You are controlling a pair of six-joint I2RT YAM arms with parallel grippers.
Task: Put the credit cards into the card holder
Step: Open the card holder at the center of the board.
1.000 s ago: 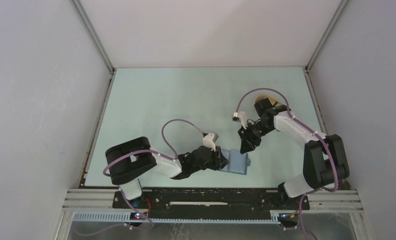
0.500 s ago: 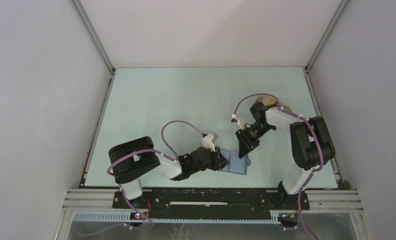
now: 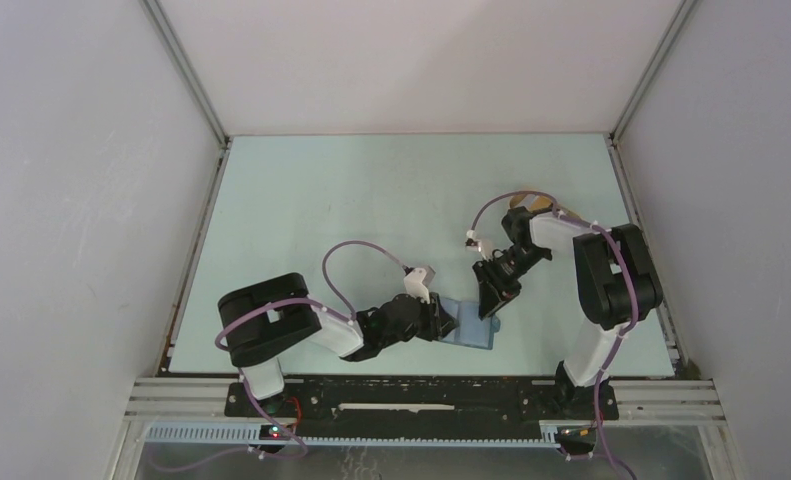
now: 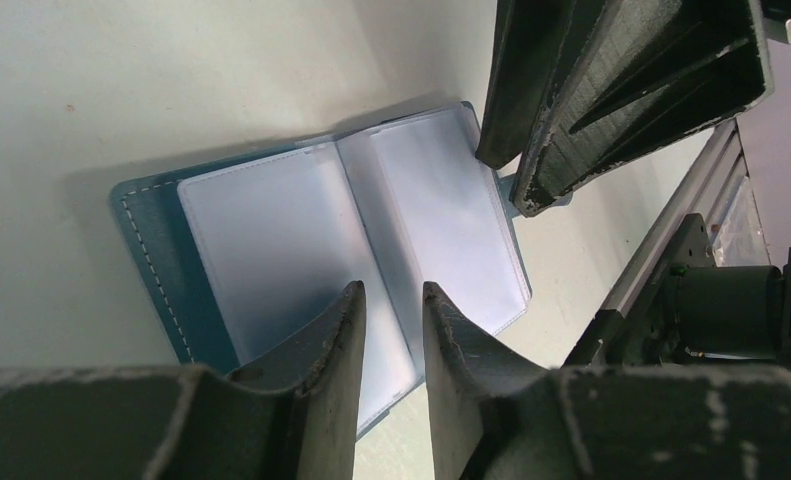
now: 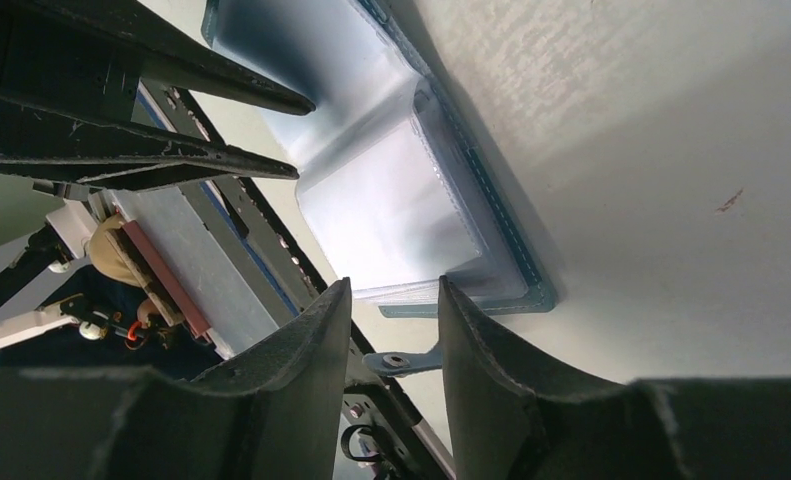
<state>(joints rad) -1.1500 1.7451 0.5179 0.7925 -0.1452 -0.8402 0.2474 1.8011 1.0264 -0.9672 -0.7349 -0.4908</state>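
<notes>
The card holder (image 3: pixel 473 326), a teal-blue wallet, lies open on the table near the front edge. Its clear inner pockets show in the left wrist view (image 4: pixel 301 240) and the right wrist view (image 5: pixel 391 200). Its snap tab (image 5: pixel 403 360) sticks out at its right edge. My left gripper (image 3: pixel 439 318) hovers over the wallet's left half, jaws a little apart and empty (image 4: pixel 393 292). My right gripper (image 3: pixel 491 300) points down at the wallet's right edge, jaws a little apart and empty (image 5: pixel 391 290). No credit cards are in view.
A tan oval tray (image 3: pixel 529 203) sits at the back right, mostly hidden behind my right arm. The black and metal rail (image 3: pixel 421 395) runs along the table's near edge, just in front of the wallet. White walls enclose the table on three sides.
My right arm has folded in, and its gripper has come down a little closer to the wallet's right edge. The left gripper and the wallet have hardly moved.
</notes>
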